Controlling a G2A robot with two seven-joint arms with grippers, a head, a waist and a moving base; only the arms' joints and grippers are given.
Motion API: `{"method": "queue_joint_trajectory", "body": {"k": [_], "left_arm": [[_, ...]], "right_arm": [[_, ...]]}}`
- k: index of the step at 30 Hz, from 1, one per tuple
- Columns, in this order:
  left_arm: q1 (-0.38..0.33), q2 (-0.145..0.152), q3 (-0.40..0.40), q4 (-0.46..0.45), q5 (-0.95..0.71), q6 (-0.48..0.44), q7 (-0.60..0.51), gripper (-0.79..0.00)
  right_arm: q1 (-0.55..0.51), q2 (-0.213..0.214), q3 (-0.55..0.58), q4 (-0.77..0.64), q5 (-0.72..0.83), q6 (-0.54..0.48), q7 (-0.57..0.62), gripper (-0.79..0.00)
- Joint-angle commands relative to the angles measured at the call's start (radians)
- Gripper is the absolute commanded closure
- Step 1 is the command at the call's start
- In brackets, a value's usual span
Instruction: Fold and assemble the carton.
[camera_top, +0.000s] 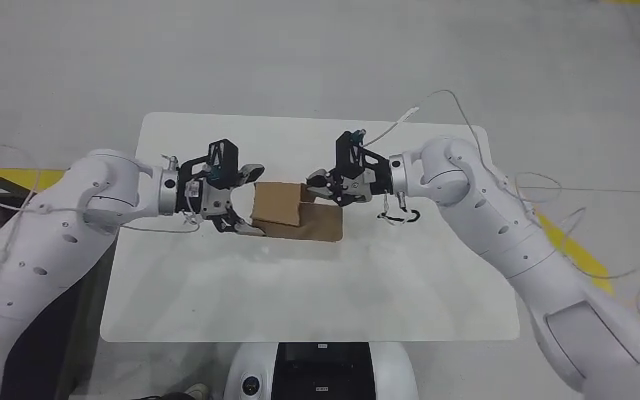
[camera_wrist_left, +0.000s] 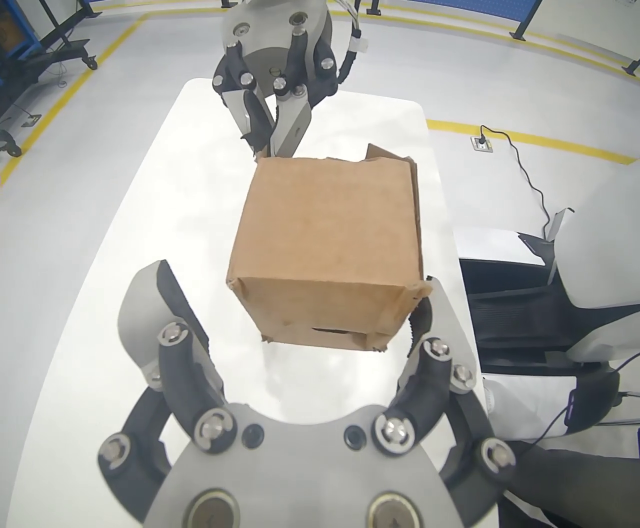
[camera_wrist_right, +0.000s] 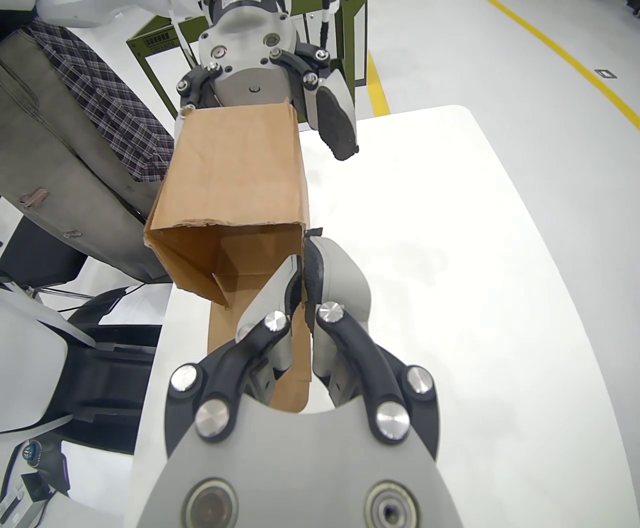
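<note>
Your brown cardboard carton (camera_top: 290, 208) is held over the middle of the white rounded table (camera_top: 300, 290), lengthwise left to right. Its closed end faces left and its open end faces right. Whether it rests on the tabletop or hangs above it, you cannot tell.

Your left gripper (camera_wrist_left: 295, 280) is spread wide around the closed end. One finger (camera_wrist_left: 427, 310) touches the near corner of the carton, the other (camera_wrist_left: 160, 300) stands apart from it on the far side.

Your right gripper (camera_wrist_right: 302, 260) is pinched tight on the far wall at the open end, one pad inside and one outside. A loose brown flap (camera_wrist_right: 295, 370) runs out beneath it.
</note>
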Motion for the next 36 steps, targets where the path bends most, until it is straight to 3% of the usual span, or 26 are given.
{"method": "queue_joint_trajectory", "body": {"k": [1,9,11,14,30,36], "left_arm": [[-0.016,0.006,0.026,0.004,-0.014,0.000,0.018,-0.785],[-0.081,0.027,0.120,0.014,-0.052,0.000,0.051,-0.785],[-0.099,0.031,0.144,0.021,-0.066,0.000,0.049,-0.637],[-0.125,0.037,0.177,0.025,-0.087,0.000,0.047,-0.551],[-0.229,0.058,0.309,0.041,-0.097,0.000,0.092,-0.566],[-0.257,0.065,0.343,0.054,-0.084,0.000,0.132,-0.477]], "right_arm": [[0.007,0.005,-0.012,-0.002,-0.005,0.000,-0.012,0.000],[0.036,0.022,-0.056,-0.001,-0.030,0.000,-0.068,0.000],[0.043,0.025,-0.066,0.000,-0.040,0.000,-0.082,0.000],[0.052,0.030,-0.080,0.002,-0.059,0.000,-0.097,0.000],[0.089,0.043,-0.135,0.021,-0.091,0.000,-0.175,0.000],[0.094,0.043,-0.141,0.030,-0.106,0.000,-0.194,0.000]]}}
